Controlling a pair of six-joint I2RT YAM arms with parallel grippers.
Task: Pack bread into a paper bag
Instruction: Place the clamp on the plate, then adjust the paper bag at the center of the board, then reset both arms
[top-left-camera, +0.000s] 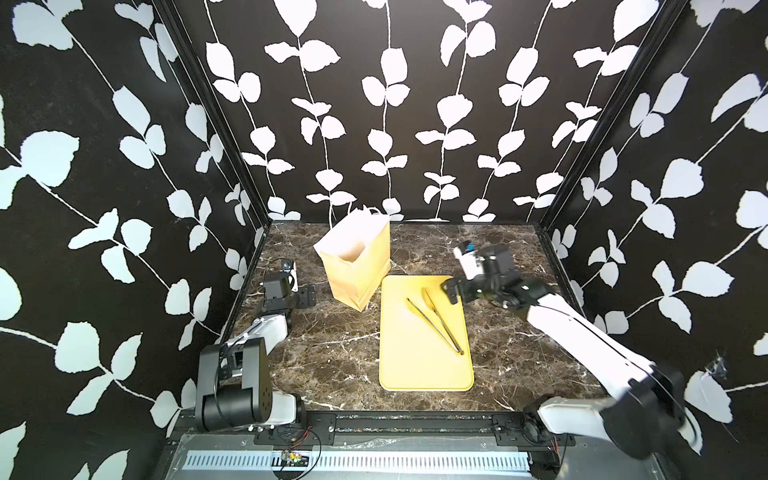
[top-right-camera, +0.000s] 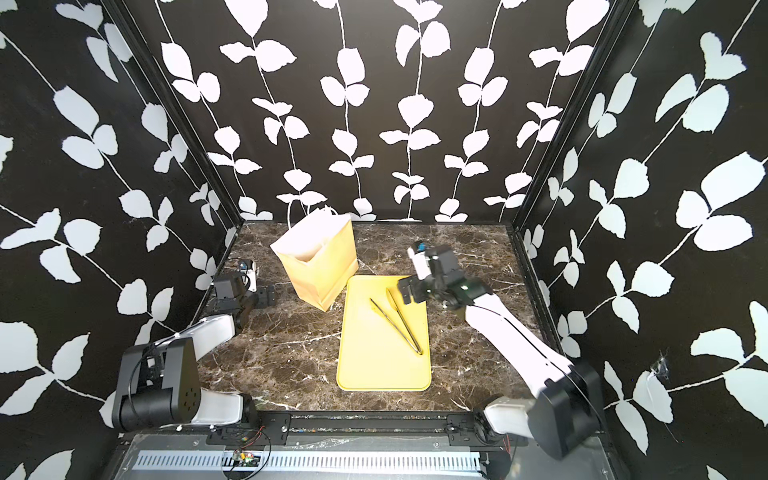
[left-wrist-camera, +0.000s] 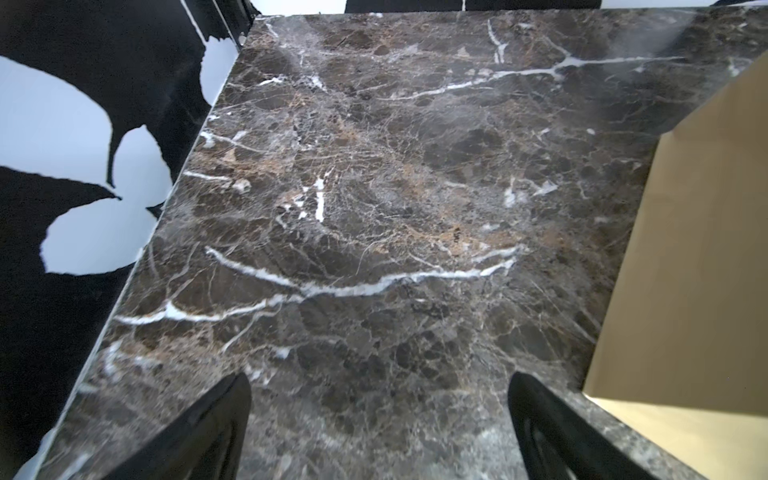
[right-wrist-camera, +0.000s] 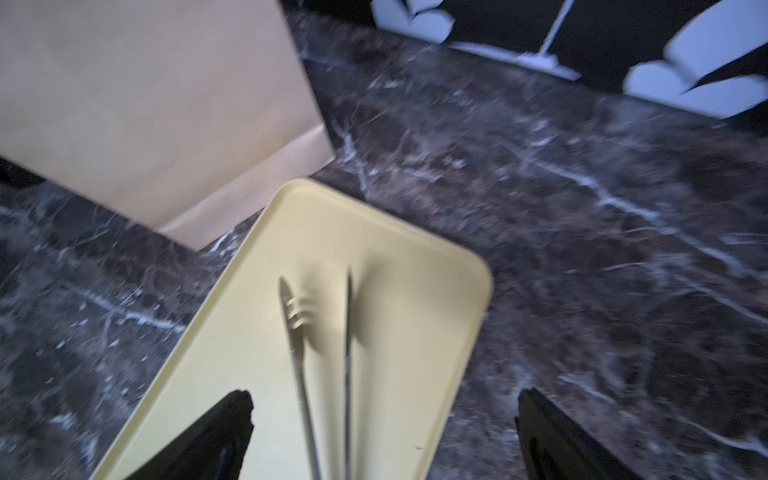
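Right gripper (right-wrist-camera: 384, 397) hovers over the far right corner of the yellow tray (top-left-camera: 415, 357), its two black fingers spread wide with nothing between them. In the right wrist view one finger (right-wrist-camera: 224, 428) hangs above the tray and its partner above the dark marble tabletop (top-left-camera: 332, 353).

Metal tongs (top-left-camera: 436, 322) lie on the tray below that gripper. Their arms splay apart towards the far end, and the joined end points to the tray's near right side.

The paper bag (top-left-camera: 357, 266) stands upright on the tabletop just beside the tray's far left corner; whether the two touch cannot be told. Its mouth is open, showing a pale inner wall. A white twisted handle (top-left-camera: 371, 210) rises at its far edge. The bag's near wall hides its bottom in both top views, so no bread can be made out there.

Over at the table's left edge, the left gripper (left-wrist-camera: 380, 378) sits low, near the bag's left side but apart from it. Its fingers also stand wide apart over bare marble, gripping nothing.
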